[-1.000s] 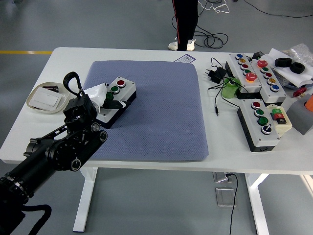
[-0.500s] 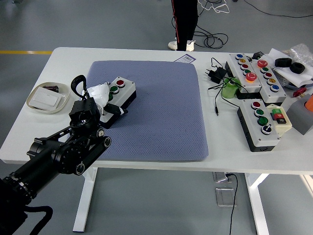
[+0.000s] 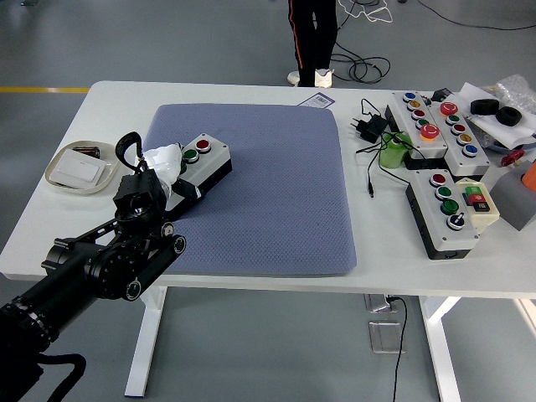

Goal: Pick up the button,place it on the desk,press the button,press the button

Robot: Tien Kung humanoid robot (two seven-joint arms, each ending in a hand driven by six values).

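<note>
Where blue mat lies: one button box, left hand grasping it; three more boxes at right.

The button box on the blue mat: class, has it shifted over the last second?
Yes. The button box, held in the left hand, has moved slightly to the left and towards the robot.
</note>
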